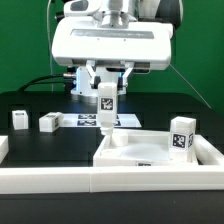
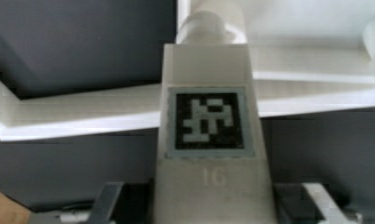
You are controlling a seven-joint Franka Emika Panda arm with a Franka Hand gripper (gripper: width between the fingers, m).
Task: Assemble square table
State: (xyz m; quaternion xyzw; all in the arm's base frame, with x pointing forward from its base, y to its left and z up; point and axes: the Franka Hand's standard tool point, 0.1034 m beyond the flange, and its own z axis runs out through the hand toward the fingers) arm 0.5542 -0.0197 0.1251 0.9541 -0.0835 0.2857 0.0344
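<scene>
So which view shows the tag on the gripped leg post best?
The wrist view: the leg post fills the frame, its tag square-on and crisp. The exterior view shows that post small, upright in the gripper near the table top, with the tag pattern too tiny to read.

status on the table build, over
Pincer shut on leg post, upright. Post at table top corner, seating unclear. Nothing blocking.
</scene>
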